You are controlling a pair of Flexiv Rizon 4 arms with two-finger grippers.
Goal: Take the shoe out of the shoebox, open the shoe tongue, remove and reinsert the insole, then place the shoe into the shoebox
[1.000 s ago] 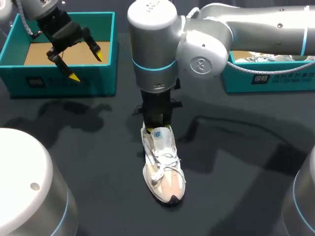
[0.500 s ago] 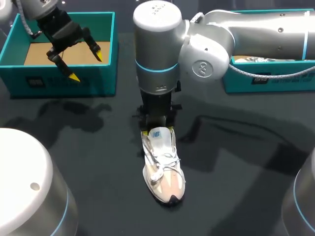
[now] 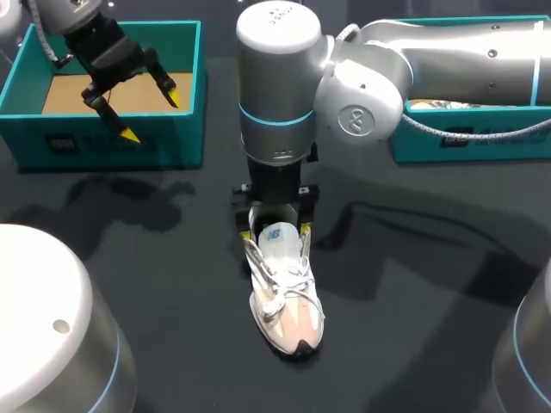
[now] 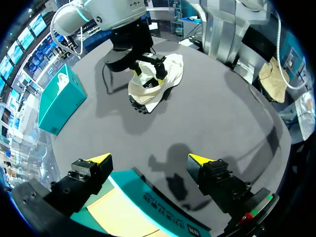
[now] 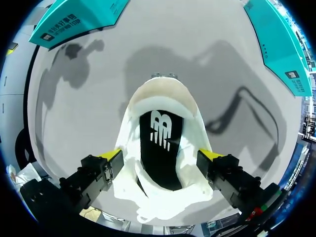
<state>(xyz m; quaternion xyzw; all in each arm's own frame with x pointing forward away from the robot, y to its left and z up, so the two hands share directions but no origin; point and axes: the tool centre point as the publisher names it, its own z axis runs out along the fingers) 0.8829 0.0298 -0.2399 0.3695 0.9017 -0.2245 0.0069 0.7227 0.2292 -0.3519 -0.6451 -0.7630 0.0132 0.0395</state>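
A white and beige shoe [image 3: 285, 297] stands on the dark table, toe toward the front edge. My right gripper [image 3: 274, 231] hangs over its heel, open, with one yellow tip on each side of the collar. From the right wrist, the shoe [image 5: 163, 163] lies between the spread fingers of the gripper [image 5: 163, 158], and the black insole [image 5: 160, 148] shows inside the shoe. My left gripper [image 3: 151, 110] hovers open over the teal shoebox [image 3: 185, 138] at the back left, nothing in it. From the left wrist, the gripper [image 4: 148, 160] is above the box edge [image 4: 143, 197], and the shoe [image 4: 153, 84] lies far ahead.
A second teal box [image 3: 448, 138] stands at the back right, partly behind my right arm. The brown floor of the left shoebox [image 3: 77, 93] is bare.
My right gripper has opened around the shoe's heel, its fingers spreading apart. The right arm shifted slightly right. The left arm has not moved.
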